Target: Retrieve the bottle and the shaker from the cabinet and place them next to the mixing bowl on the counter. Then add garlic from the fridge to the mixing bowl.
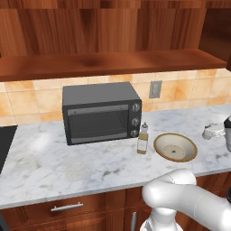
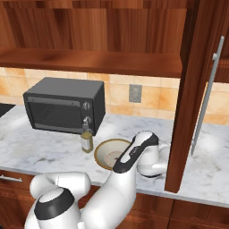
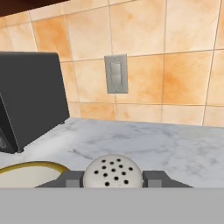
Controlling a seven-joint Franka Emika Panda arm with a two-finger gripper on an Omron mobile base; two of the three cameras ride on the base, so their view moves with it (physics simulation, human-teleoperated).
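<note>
Hand view, bottom centre: hand [image 3: 113, 178] is clamping the shaker [image 3: 113, 171] between its fingertips, beside the mixing bowl [image 3: 26, 173] on the worktop [image 3: 144, 144].

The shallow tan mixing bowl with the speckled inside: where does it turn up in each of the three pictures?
Left base view: the shallow tan mixing bowl lies right of centre on the marble counter, beside the slim glass bottle.
Right base view: just below centre, partly behind the white robot arm.
Hand view: its pale rim curves in at lower left.
Shared landmark: the grey wall switch plate on the tiles.
</note>
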